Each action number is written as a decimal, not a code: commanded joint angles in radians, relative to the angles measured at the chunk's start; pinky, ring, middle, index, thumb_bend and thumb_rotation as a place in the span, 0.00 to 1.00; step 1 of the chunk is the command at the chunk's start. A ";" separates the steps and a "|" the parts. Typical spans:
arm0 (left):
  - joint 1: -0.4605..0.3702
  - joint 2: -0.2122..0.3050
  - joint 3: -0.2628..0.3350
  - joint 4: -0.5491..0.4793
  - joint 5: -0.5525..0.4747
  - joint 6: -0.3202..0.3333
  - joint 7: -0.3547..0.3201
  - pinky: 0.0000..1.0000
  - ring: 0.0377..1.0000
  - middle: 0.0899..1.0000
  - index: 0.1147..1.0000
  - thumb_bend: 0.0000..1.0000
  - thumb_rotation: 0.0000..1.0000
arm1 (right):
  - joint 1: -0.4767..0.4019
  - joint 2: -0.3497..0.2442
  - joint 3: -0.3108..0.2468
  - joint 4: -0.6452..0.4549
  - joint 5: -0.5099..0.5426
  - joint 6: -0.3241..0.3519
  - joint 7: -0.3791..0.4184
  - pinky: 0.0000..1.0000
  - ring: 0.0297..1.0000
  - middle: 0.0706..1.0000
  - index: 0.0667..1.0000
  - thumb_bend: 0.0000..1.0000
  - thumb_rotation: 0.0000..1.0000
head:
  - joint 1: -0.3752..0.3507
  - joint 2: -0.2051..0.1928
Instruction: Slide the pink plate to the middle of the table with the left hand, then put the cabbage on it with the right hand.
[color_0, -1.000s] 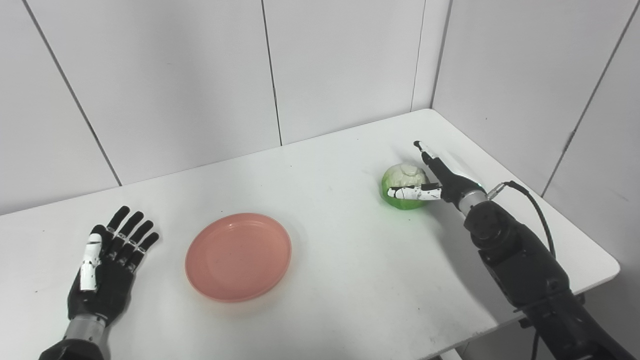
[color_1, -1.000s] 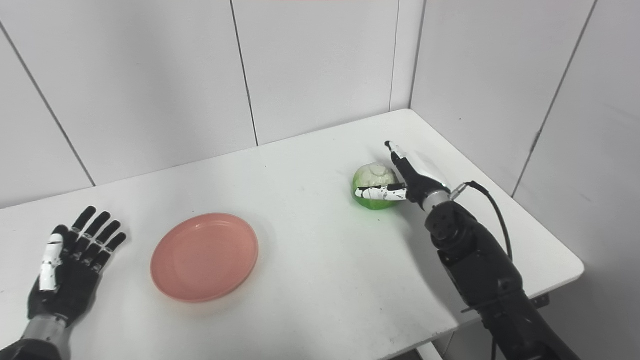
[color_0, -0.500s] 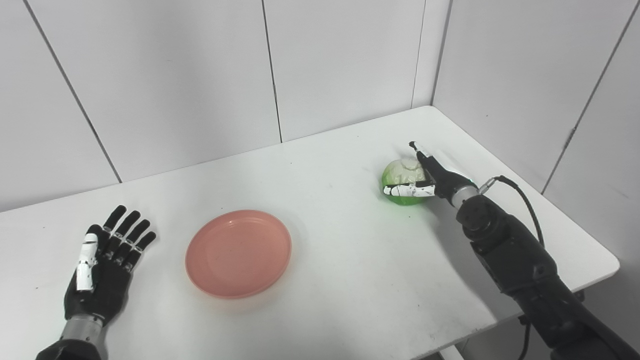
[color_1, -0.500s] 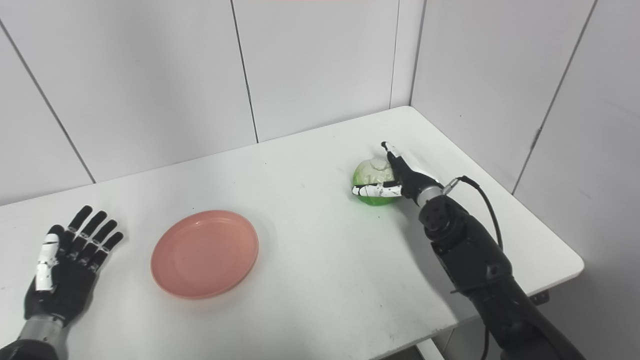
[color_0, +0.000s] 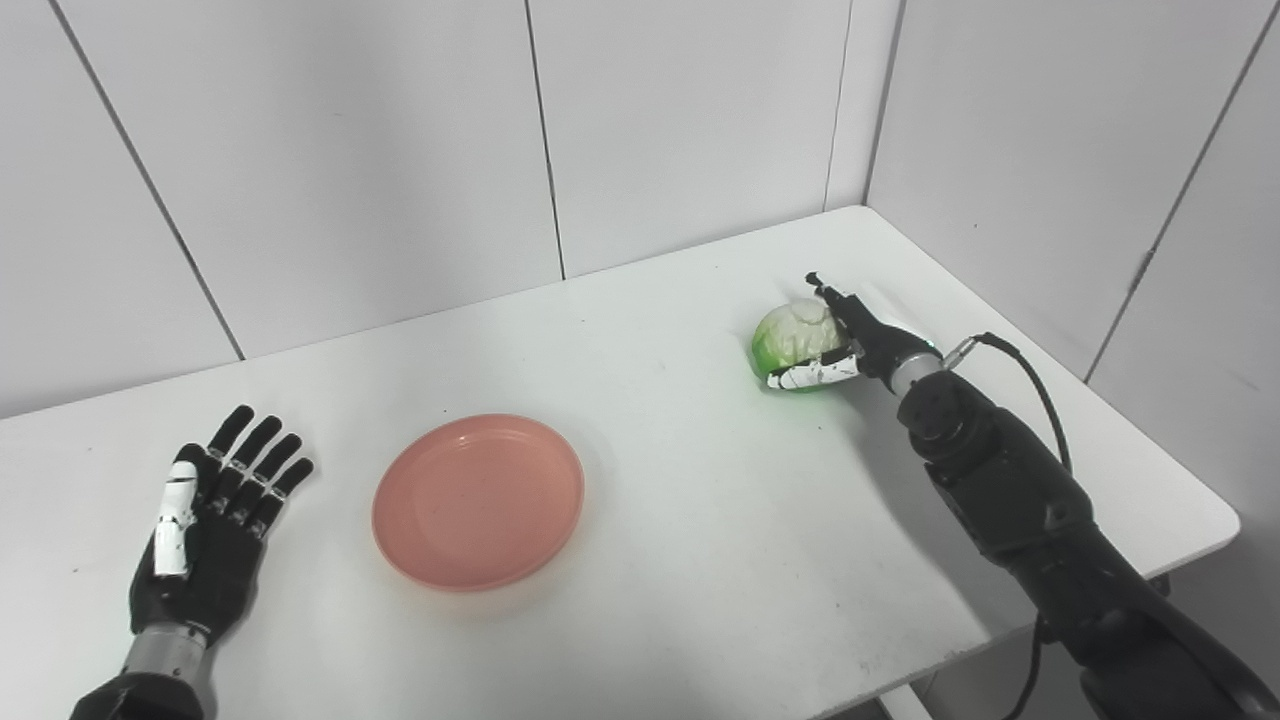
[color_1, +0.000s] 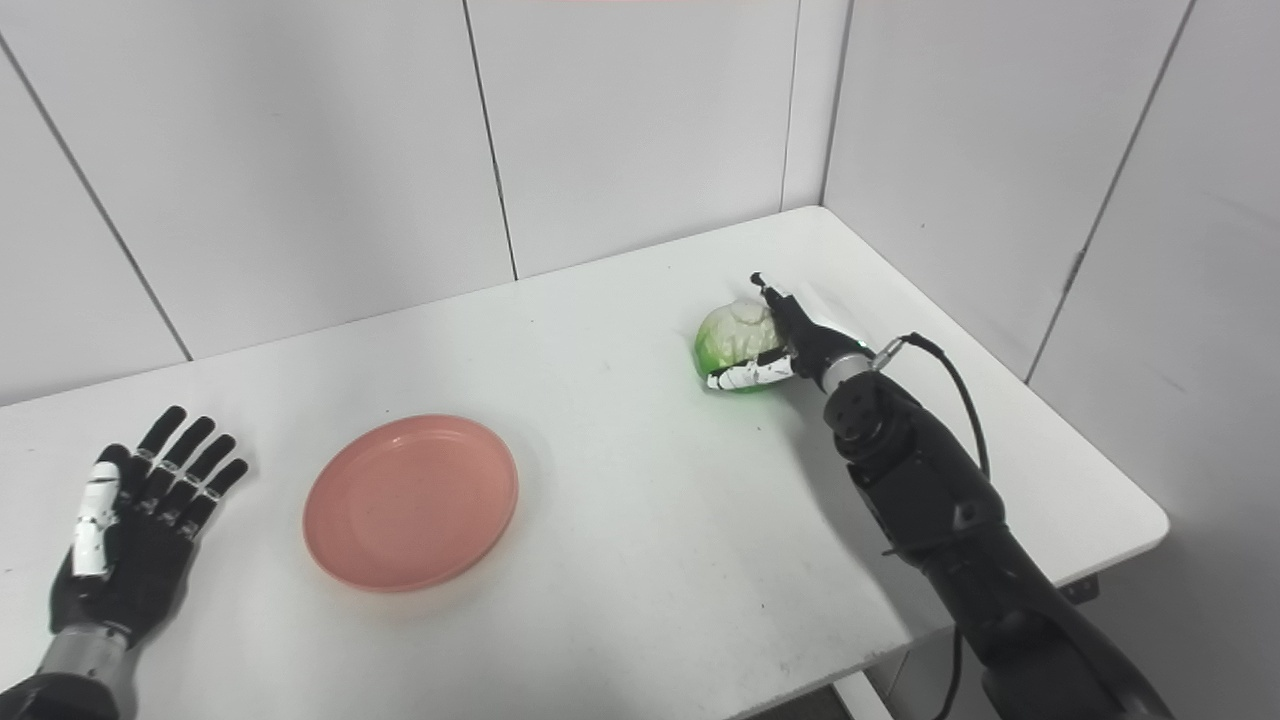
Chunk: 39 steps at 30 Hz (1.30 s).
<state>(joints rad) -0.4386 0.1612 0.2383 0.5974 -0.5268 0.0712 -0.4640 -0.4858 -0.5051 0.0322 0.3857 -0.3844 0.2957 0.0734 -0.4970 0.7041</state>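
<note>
On the table (color_0: 650, 560), right hand (color_0: 850, 335) around cabbage (color_0: 795, 340); views agree

Left hand (color_0: 205, 540): black fingers, white plate along the thumb, silver wrist collar; right hand (color_0: 850, 340): black, white speckled thumb cover, silver collar; right arm (color_0: 1020, 500): black bulky casing; black cable (color_0: 1030, 375) looping beside that collar.

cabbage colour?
Cabbage: pale whitish top, bright green lower part. Shows best in the left eye view.
</note>
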 joint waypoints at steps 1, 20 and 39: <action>0.106 0.003 -0.001 0.064 0.010 0.046 0.004 0.79 0.82 0.83 0.81 0.43 0.75 | -0.028 0.014 -0.021 0.024 0.053 -0.055 -0.003 0.68 0.73 0.74 0.81 0.94 0.21 | 0.002 0.001; 0.106 -0.002 -0.001 0.059 0.012 0.049 0.011 0.79 0.82 0.82 0.81 0.44 0.76 | -0.032 0.066 -0.031 0.056 0.109 -0.074 -0.068 0.36 0.39 0.41 0.49 0.52 0.00 | 0.013 -0.003; 0.118 -0.028 -0.018 0.016 0.016 0.049 0.022 0.81 0.83 0.84 0.82 0.45 0.76 | -0.001 0.053 -0.038 -0.221 0.098 -0.088 -0.069 0.35 0.40 0.42 0.48 0.53 0.00 | 0.062 -0.004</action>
<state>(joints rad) -0.4220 0.1553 0.2287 0.5660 -0.5249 0.0757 -0.4572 -0.4301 -0.4312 0.0039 0.2202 -0.2884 0.2205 -0.0007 -0.4357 0.6995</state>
